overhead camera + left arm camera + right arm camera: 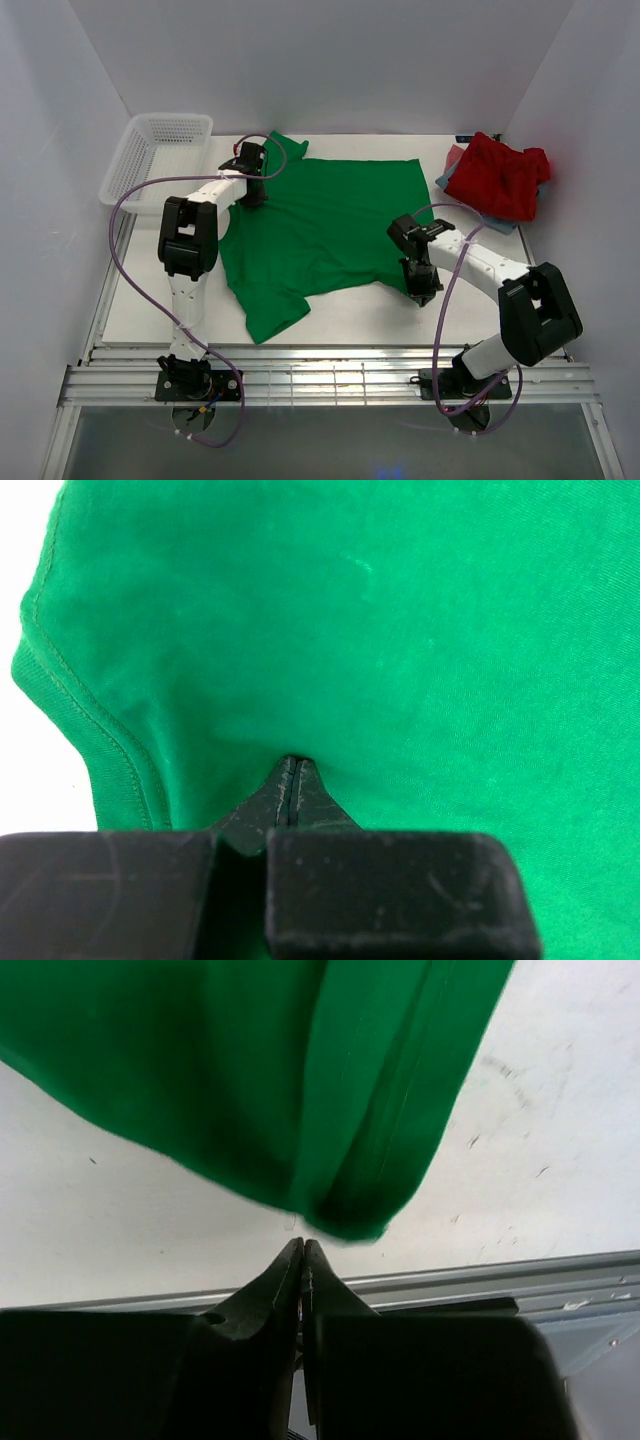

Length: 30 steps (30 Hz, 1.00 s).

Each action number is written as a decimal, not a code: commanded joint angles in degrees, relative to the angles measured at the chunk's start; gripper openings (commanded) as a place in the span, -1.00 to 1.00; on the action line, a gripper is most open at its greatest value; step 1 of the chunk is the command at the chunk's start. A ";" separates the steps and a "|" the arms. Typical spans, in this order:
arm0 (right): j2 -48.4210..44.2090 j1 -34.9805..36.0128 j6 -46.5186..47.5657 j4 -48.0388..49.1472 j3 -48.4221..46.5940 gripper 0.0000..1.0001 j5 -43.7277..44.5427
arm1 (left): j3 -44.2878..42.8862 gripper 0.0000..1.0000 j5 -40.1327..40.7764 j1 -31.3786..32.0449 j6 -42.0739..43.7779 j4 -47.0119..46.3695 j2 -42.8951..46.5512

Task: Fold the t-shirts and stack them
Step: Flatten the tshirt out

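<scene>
A bright green t-shirt [320, 225] lies spread on the white table, one sleeve toward the back left and one at the front left. My left gripper [253, 196] is down at its back-left shoulder; in the left wrist view the closed tips [290, 762] pinch puckered green cloth [400, 630]. My right gripper [423, 294] is at the shirt's front-right corner. In the right wrist view its tips [303, 1245] are shut together just short of the green hem corner [350, 1215], with nothing between them. A red t-shirt [505, 180] lies crumpled at the back right, on a blue-grey one [452, 182].
A white mesh basket [150, 160] stands at the back left corner. The table's metal front rail [330, 375] runs along the near edge, seen just behind my right gripper's tips in the right wrist view. White walls enclose the table on three sides.
</scene>
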State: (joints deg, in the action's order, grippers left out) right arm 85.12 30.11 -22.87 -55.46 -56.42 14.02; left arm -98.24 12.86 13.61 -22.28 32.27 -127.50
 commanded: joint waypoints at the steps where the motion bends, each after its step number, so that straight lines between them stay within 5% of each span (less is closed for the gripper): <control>1: -1.71 1.79 -3.58 -2.28 3.94 -0.84 -2.33 | 1.73 -1.00 -2.75 -0.42 0.13 3.06 -1.08; 5: -2.42 2.76 -4.37 -2.89 3.53 -0.20 0.81 | -0.02 -1.00 -3.98 -0.34 0.48 3.06 -0.56; 8: -1.46 2.68 -3.06 -3.86 -2.00 0.01 6.43 | -2.65 -0.96 -4.07 -0.34 1.27 2.97 0.06; 10: 1.96 2.07 -0.44 -3.86 -9.29 0.05 8.47 | -7.39 -0.79 -3.46 -0.34 1.89 3.50 0.06; 11: 5.46 1.54 0.54 -3.78 -12.02 0.06 8.83 | -11.93 -0.50 -2.76 -0.33 2.07 4.54 -0.29; 14: 12.32 -0.66 4.14 -2.29 -22.91 0.04 8.57 | -21.26 -0.05 -1.09 -0.77 1.81 7.44 -3.01; 16: 15.76 -3.02 5.90 -0.97 -29.84 0.04 7.43 | -30.15 0.09 -0.56 -0.95 1.89 10.00 -6.07; 20: 26.03 -7.16 9.68 1.05 -39.54 0.01 4.97 | -35.71 0.16 -0.73 -1.47 3.30 10.01 -8.99; 30: 40.03 -17.97 13.91 8.79 -50.36 -0.02 -2.68 | -26.74 0.14 2.07 -1.83 10.41 -3.78 -8.55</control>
State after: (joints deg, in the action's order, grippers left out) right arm 124.16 14.44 -10.90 -49.67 -102.78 14.70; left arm -125.45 12.53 12.10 -15.40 34.30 -136.31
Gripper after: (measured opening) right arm 0.492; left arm 0.571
